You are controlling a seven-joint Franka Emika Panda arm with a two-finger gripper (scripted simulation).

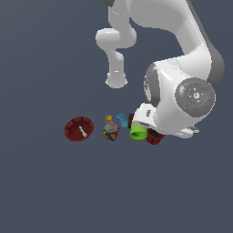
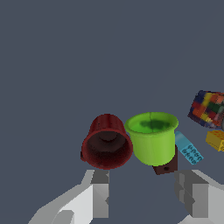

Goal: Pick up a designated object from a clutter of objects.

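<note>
Dark red cup (image 2: 106,142) on surface (image 1: 45,191), tipped, mouth toward wrist cam, touching lime green cup (image 2: 152,138) at its 9 o'clock. Inside dark, looks empty. Green cup upright, nothing seen inside. Gripper (image 2: 144,197) fingers apart, holding nothing, hovering above both cups, prob lining up for grasp. Dark red bowl (image 1: 78,129) well apart, holds white piece (image 1: 82,131).

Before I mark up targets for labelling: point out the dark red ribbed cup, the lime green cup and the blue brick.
dark red ribbed cup (image 2: 106,146), wrist view, on its dark inside.
lime green cup (image 2: 152,144), wrist view, on its outer wall below the rim.
blue brick (image 2: 187,148), wrist view, on its studded top face.
</note>
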